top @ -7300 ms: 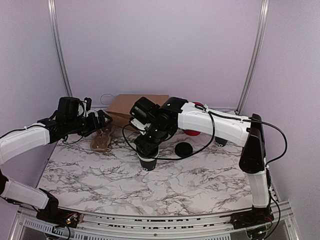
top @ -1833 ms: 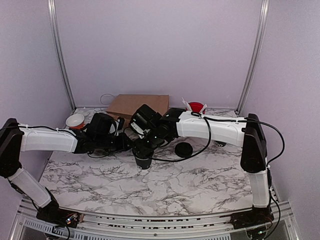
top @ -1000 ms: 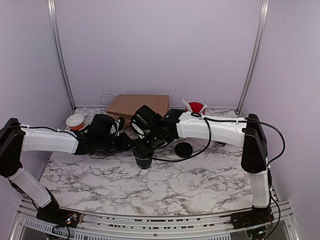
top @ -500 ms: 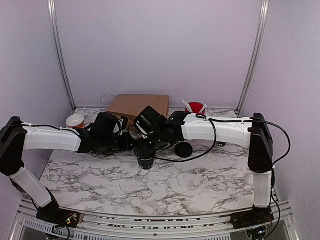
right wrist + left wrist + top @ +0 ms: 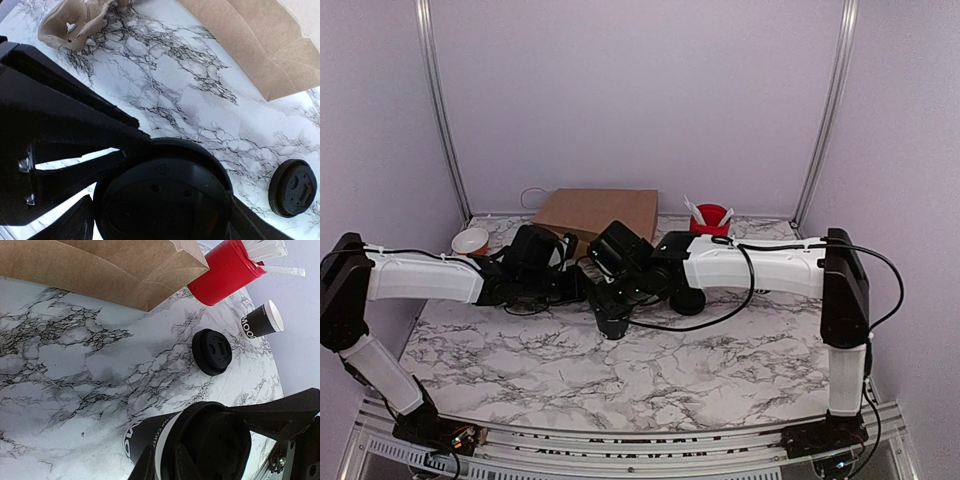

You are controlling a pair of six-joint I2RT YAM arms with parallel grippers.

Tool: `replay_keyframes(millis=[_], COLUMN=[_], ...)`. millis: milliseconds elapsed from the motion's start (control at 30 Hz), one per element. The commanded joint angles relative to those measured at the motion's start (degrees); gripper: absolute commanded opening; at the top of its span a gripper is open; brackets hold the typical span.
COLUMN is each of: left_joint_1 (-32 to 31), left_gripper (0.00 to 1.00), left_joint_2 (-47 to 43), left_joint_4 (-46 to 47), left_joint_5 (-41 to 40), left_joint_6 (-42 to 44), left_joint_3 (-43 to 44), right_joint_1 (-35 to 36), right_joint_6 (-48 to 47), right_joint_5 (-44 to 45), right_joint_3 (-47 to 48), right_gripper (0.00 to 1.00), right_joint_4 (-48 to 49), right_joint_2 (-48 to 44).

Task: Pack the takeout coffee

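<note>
Squinting from above got you little: both arms hid most of the takeout coffee cup (image 5: 145, 437) mid desk (image 5: 75, 365). Close up, it wore a black lid (image 5: 165, 200), with the lettering cut off. Your left fingers (image 5: 146, 467) pinched its side, nearly closed. Your right fingers (image 5: 72, 225) were spread wide, with the lidded cup between them.

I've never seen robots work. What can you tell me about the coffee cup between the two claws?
The coffee cup is small, black paper with white lettering on its side and a black lid on top. It stands upright on the marbled table. The left claw seems to pinch it near the rim; the right claw straddles the lid.
</note>
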Motion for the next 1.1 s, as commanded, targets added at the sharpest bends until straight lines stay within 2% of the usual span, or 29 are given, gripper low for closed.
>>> replay_keyframes(millis=[0,267,433,733,1067], left_joint_1=[-1.95,-1.95,-1.95,-1.95,-2.13], left_gripper=[0.14,0.13,0.13,0.14,0.16], left_joint_2=[4.99,5.33,5.03,3.12,2.78], left_joint_4=[-15.25,-15.25,-15.45,-17.89,-19.99], left_joint_5=[1.43,1.19,1.26,1.33,1.17], left_joint_6=[0.96,1.1,1.49,3.01,4.48], left_joint_3=[-3.03,-3.38,-2.88,1.51,7.51], right_joint_1=[1.14,2.11,2.21,1.17,0.38], right_joint_6=[1.22,2.57,3.18,5.1,7.28], right_joint_5=[2.83,6.43,4.55,1.43,1.98], right_joint_3=[-3.82,-6.23,-6.65,-3.07,-1.89], right_gripper=[0.82,0.82,0.82,0.83,0.85], right_joint_4=[-9.93,-11.79,-10.67,-6.6,-2.02], right_joint_2=[5.08,5.94,5.34,1.01,-1.7])
